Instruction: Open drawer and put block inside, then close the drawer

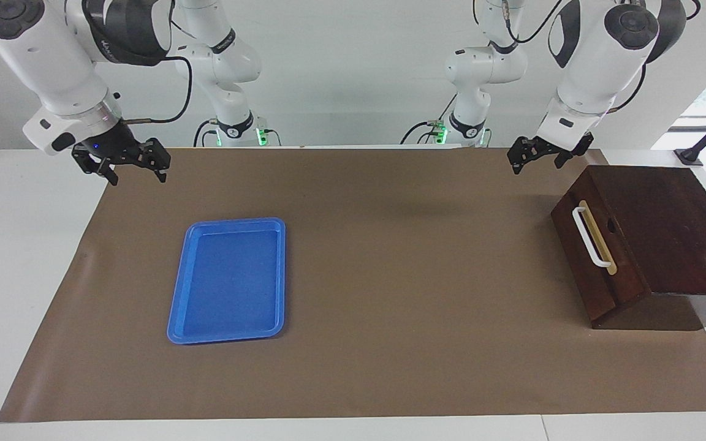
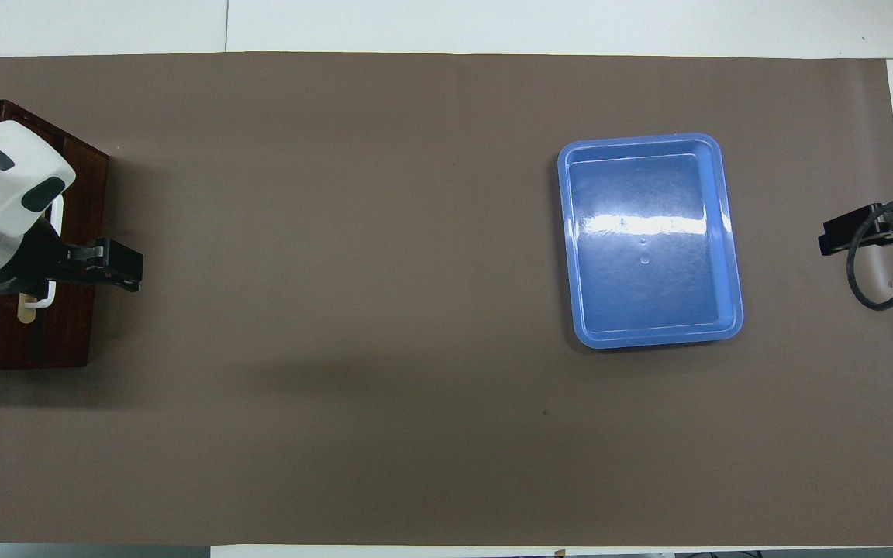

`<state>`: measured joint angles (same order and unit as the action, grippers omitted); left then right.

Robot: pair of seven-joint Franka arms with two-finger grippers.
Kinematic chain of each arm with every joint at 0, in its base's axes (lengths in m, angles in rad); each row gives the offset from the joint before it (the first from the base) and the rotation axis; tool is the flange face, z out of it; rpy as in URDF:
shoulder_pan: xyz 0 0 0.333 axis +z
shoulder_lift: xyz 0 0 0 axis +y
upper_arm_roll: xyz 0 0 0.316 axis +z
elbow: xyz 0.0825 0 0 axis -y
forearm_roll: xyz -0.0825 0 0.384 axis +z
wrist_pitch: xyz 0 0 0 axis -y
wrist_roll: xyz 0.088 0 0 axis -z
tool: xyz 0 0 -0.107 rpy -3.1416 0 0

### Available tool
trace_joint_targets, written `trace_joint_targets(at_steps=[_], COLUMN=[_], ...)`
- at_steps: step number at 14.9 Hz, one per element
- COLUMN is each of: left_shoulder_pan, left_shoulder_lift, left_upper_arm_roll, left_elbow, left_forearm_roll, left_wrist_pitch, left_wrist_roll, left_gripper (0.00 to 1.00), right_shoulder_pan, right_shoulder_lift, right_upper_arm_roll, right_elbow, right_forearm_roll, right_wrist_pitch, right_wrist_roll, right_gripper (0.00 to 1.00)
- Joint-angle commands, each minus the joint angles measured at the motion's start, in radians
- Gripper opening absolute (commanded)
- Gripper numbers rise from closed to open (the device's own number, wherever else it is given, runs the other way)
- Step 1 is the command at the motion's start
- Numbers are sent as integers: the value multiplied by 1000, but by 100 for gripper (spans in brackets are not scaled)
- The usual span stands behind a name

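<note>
The drawer [image 1: 601, 263] is shut in its dark brown wooden box at the left arm's end of the table, and its white bar handle [image 1: 590, 237] faces the middle of the table. The box also shows in the overhead view [image 2: 67, 333]. The yellow block is not in view. My left gripper [image 1: 535, 165] is open and empty in the air, over the mat beside the box's corner nearest the robots; it also shows in the overhead view [image 2: 135, 273]. My right gripper [image 1: 137, 177] is open and empty, and waits over the mat's edge at the right arm's end.
A flat blue plastic tray [image 1: 230, 278] lies empty on the brown mat [image 1: 402, 275] toward the right arm's end; it also shows in the overhead view [image 2: 648, 240]. White table borders the mat on all sides.
</note>
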<state>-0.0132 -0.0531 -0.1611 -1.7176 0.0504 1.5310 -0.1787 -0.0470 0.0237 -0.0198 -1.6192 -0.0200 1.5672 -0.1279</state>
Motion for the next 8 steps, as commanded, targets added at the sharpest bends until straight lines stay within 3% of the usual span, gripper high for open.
trace_joint_targets(at_steps=[1,8], left_shoulder_pan=[-7,-7], left_shoulder_lift=[-5,-4], left_upper_arm_roll=[29,31], left_elbow=[35,38], left_forearm_roll=[-14,-17], left_wrist_pitch=[-29,-28], left_wrist_roll=[48,53], left_gripper=[100,100], right_shoulder_pan=[-2,-2], right_shoulder_lift=[-8,-8], right_upper_arm_roll=[6,6], right_elbow=[-8,-7], right_forearm_roll=[-14,-14], right_wrist_pitch=[11,14], right_wrist_roll=[10,11], right_gripper=[100,100])
